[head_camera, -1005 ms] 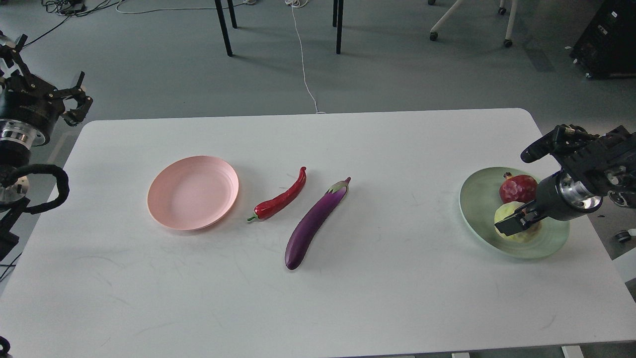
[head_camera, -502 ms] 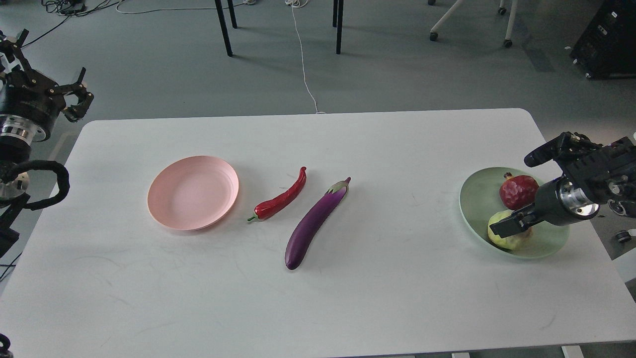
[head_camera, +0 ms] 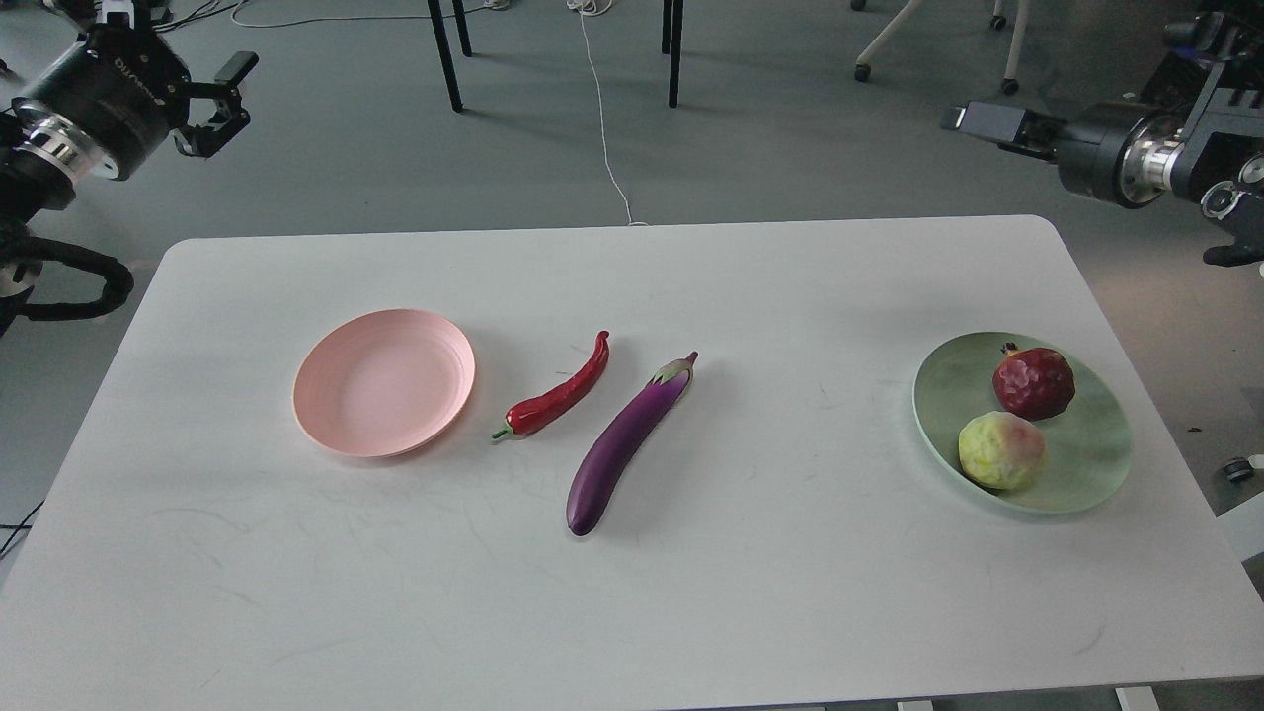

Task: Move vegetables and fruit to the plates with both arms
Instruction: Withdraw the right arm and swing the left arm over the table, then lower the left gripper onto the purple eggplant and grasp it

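Note:
The purple eggplant and the red chili pepper lie side by side in the middle of the table, right of the empty pink plate. The mint green plate near the right edge holds the dark red pomegranate and the yellow-green fruit. My left gripper is raised beyond the table's far left corner, open and empty. My right gripper is raised beyond the far right corner, empty; its fingers cannot be told apart.
The white table has rounded corners. Beyond its far edge are grey floor, black table legs, a white cable and chair castors. A black box stands at the far right.
My right gripper has let go of the yellow-green fruit on the green plate and risen up and back. My left gripper has risen and moved rightwards.

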You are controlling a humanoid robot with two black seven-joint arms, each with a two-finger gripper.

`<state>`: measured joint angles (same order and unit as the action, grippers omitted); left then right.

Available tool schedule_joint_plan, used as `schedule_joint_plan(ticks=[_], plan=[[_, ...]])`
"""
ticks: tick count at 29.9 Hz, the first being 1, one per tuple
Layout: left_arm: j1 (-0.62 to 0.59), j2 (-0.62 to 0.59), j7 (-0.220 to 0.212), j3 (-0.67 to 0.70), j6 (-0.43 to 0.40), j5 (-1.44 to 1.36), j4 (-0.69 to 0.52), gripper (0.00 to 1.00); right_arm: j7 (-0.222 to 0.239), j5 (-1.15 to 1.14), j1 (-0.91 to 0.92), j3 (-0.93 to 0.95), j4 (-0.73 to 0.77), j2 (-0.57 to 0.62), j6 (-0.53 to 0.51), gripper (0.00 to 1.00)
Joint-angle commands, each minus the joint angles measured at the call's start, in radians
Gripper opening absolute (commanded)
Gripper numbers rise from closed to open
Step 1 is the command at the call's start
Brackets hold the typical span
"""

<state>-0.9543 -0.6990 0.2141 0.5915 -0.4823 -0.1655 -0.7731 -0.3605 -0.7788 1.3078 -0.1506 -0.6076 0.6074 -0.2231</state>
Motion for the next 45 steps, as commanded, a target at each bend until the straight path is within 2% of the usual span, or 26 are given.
schedule_joint_plan(ticks=[1,8,12,15,19,23,25,29,33,36,43,45], plan=[[-0.026,0.021,0.004,-0.012,0.005,-0.262,-0.092,0.98,-0.002,0.096,-0.11,0.219,0.112,-0.026,0.002,0.99],[-0.015,0.093,0.005,-0.025,0.004,-0.75,-0.297,0.98,0.0,0.332,-0.24,0.456,0.132,-0.005,0.002,0.99],[-0.011,0.159,0.027,-0.07,0.007,-0.99,-0.33,0.98,0.005,0.565,-0.24,0.5,0.179,0.009,-0.004,0.99],[-0.004,0.187,0.045,-0.146,0.016,-1.178,-0.35,0.96,0.008,0.712,-0.24,0.528,0.216,0.009,-0.057,0.99],[0.0,0.2,0.048,-0.254,0.102,-1.382,-0.391,0.94,0.009,0.834,-0.251,0.614,0.253,0.008,-0.148,0.99],[-0.004,0.256,0.044,-0.346,0.198,-1.544,-0.387,0.94,0.008,0.957,-0.366,0.726,0.253,0.009,-0.266,0.99],[0.003,0.277,0.044,-0.366,0.243,-1.623,-0.387,0.94,0.008,0.963,-0.43,0.762,0.252,0.011,-0.266,0.99],[0.035,0.292,0.044,-0.455,0.341,-1.721,-0.385,0.94,0.002,0.963,-0.502,0.772,0.246,0.014,-0.266,0.99],[0.051,0.294,0.045,-0.541,0.416,-1.767,-0.354,0.88,0.0,0.963,-0.513,0.772,0.244,0.023,-0.266,0.99],[0.055,0.318,0.039,-0.57,0.433,-1.77,-0.35,0.83,0.0,0.963,-0.518,0.767,0.243,0.022,-0.266,0.99],[0.068,0.381,0.027,-0.575,0.433,-1.772,-0.307,0.83,0.0,0.961,-0.519,0.755,0.236,0.005,-0.266,0.99],[0.077,0.391,0.028,-0.578,0.433,-1.772,-0.281,0.77,0.0,0.961,-0.519,0.755,0.232,0.005,-0.266,0.99]])
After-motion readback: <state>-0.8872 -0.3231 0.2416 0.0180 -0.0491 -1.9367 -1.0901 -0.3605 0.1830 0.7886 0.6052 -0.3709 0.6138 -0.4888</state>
